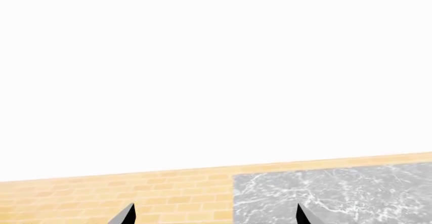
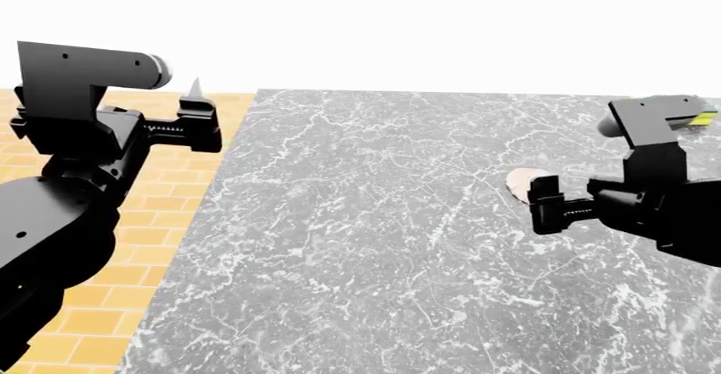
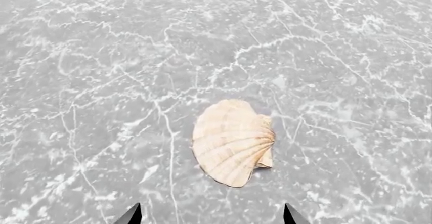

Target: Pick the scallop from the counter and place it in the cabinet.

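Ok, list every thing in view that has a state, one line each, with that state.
scallop: lying flat on the counter, free, not gripped.
counter: marble top bare apart from the scallop and a green-and-yellow sponge at the far right.
right gripper: open, fingertips apart, hovering just short of the scallop, holding nothing.
left gripper: open, empty, held near the counter's left edge, over the brick floor.

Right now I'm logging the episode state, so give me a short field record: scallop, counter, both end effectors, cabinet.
scallop: lying flat on the marble, not gripped
counter: grey veined top, a green-and-yellow sponge also on it at the far right
right end effector: open, above the counter, aimed at the scallop
left end effector: open, empty, beside the counter's edge over the tiled floor
cabinet: not in view
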Controlling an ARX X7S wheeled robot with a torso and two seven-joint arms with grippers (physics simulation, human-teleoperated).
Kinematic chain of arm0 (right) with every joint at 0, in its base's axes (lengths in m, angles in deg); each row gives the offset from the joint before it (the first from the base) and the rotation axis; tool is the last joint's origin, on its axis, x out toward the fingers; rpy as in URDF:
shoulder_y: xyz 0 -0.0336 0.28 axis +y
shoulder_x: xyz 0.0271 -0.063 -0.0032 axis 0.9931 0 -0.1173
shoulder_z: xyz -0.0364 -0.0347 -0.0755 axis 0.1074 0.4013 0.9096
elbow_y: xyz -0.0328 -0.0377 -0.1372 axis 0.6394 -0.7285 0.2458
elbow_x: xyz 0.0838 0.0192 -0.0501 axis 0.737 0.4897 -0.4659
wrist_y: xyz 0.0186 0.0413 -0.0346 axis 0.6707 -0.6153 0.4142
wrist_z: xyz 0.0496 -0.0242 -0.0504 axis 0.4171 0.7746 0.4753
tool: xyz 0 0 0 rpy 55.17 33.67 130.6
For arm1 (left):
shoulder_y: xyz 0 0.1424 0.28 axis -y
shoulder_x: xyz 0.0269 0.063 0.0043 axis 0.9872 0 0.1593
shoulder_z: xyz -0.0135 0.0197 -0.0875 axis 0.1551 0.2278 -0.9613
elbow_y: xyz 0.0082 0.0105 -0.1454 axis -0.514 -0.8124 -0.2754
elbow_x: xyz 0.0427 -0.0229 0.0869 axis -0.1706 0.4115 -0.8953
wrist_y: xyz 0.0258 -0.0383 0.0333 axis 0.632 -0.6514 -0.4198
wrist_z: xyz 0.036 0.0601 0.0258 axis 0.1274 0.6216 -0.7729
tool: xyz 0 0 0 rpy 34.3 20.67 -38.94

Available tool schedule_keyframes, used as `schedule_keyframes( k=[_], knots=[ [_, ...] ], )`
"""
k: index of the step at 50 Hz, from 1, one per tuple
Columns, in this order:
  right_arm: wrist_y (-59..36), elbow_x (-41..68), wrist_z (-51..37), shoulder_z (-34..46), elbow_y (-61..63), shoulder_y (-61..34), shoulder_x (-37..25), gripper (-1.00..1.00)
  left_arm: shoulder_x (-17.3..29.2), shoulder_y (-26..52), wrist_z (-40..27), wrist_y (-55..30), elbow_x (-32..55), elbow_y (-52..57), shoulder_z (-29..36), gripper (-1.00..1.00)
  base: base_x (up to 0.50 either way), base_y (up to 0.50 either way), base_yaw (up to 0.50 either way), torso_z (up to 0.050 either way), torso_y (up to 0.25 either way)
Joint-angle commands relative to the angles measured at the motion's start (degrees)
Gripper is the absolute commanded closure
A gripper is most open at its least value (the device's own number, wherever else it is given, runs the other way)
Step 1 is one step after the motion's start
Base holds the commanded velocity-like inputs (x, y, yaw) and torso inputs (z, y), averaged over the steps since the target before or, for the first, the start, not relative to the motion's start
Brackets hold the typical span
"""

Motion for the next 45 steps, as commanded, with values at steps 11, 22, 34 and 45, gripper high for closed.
schedule_keyframes(
  k=[11,22,34,45],
  knots=[
    [2.89,-7.12,6.26,6.86,-5.12,-3.64,1.97,-1.0,0.36,-0.31,0.47,0.97,-0.79,-1.4,0.5,-1.0,0.0,0.0,0.0,0.0,0.0],
    [4.87,-10.75,9.49,10.15,-8.75,-6.26,3.88,-1.0,0.45,-0.3,0.71,1.44,-1.19,-2.23,0.78,-1.0,0.0,0.0,0.0,0.0,0.0],
    [7.34,-13.72,12.43,12.85,-12.47,-7.13,5.42,-1.0,0.51,-0.45,0.71,1.7,-1.4,-2.65,1.01,-1.0,0.0,0.0,0.0,0.0,0.0],
    [9.35,-15.84,13.79,14.27,-15.33,-7.47,6.02,-1.0,0.59,-0.62,0.77,2.03,-1.63,-3.05,1.23,-1.0,0.0,0.0,0.0,0.0,0.0]
  ],
)
